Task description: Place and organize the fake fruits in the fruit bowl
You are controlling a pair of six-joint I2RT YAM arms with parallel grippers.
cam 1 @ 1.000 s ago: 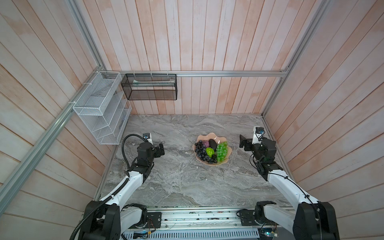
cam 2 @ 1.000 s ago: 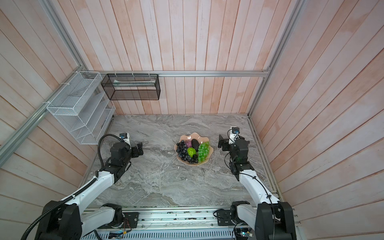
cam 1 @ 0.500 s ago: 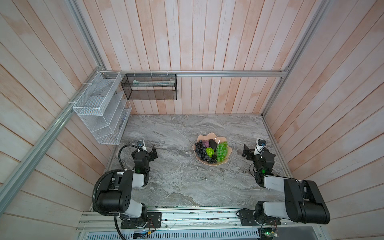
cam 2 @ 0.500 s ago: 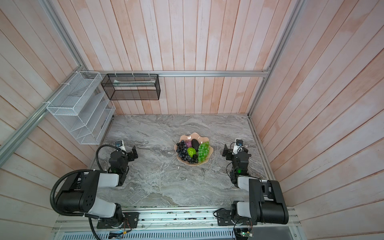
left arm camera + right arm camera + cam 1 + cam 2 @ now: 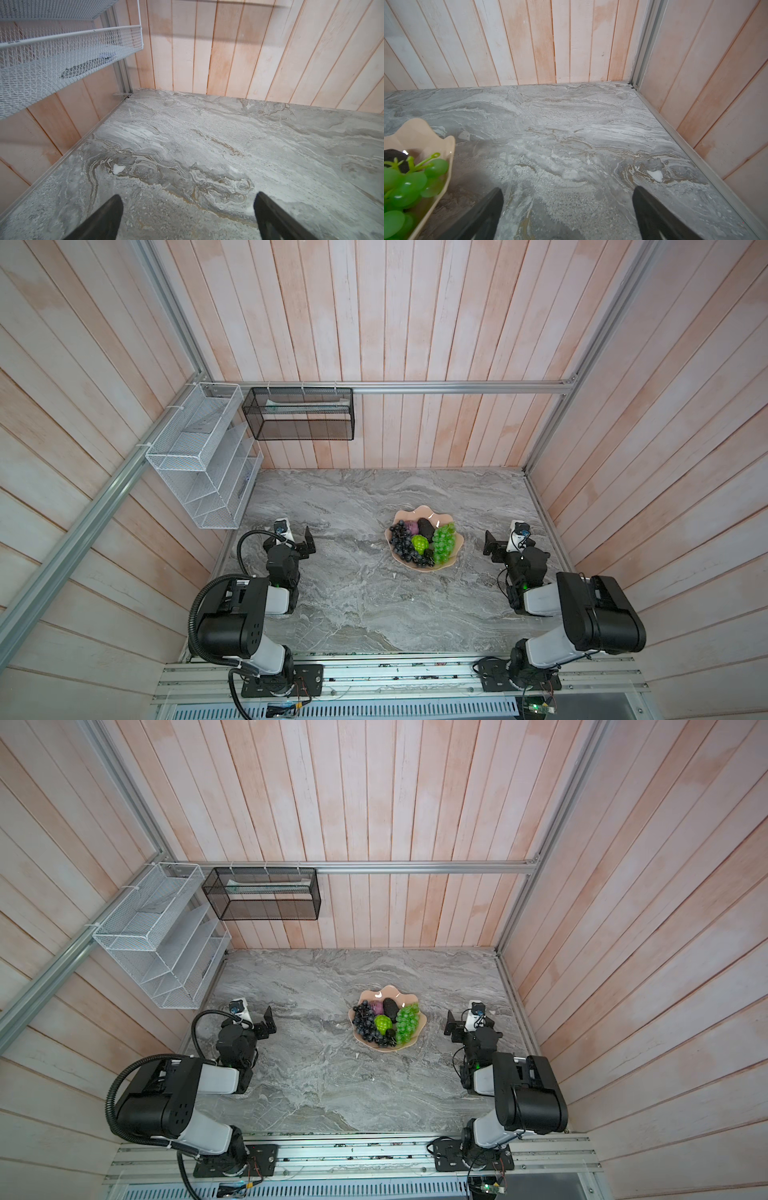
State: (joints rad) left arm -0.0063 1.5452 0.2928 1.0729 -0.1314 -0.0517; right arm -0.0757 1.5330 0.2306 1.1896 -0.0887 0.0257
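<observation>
Moved: since a second ago my left arm (image 5: 232, 614) and right arm (image 5: 598, 614) had folded back toward the base rail (image 5: 395, 676), elbows raised; the fruit bowl (image 5: 409, 515) had stayed put.
desk (image 5: 353, 605): grey marbled, carrying the fruit bowl.
white wire rack (image 5: 199, 472): fixed on the left wall, above the desk's edge.
black mesh basket (image 5: 299, 414): hung on the back wall, beside the rack.
left arm: at the desk's left side, well apart from the bowl.
right arm: at the right side, near the bowl, not touching.
left jaws: released, spread wide, only desk between them.
right jaws: released, spread wide, only desk between them.
fruit bowl: salmon-pink, scalloped, on the desk between my arms, right of the middle.
black-purple grape bunch (image 5: 401, 543): lay along the bowl's left side.
bright green grape bunch (image 5: 444, 545): lay along its right side.
lime-green lumpy fruit (image 5: 419, 543): sat between the bunches.
dark bumpy oval (image 5: 424, 526): behind that, toward the back rim.
purple round fruit (image 5: 411, 526): just left of the oval.
tiny black cluster (image 5: 427, 561): at the near rim.
</observation>
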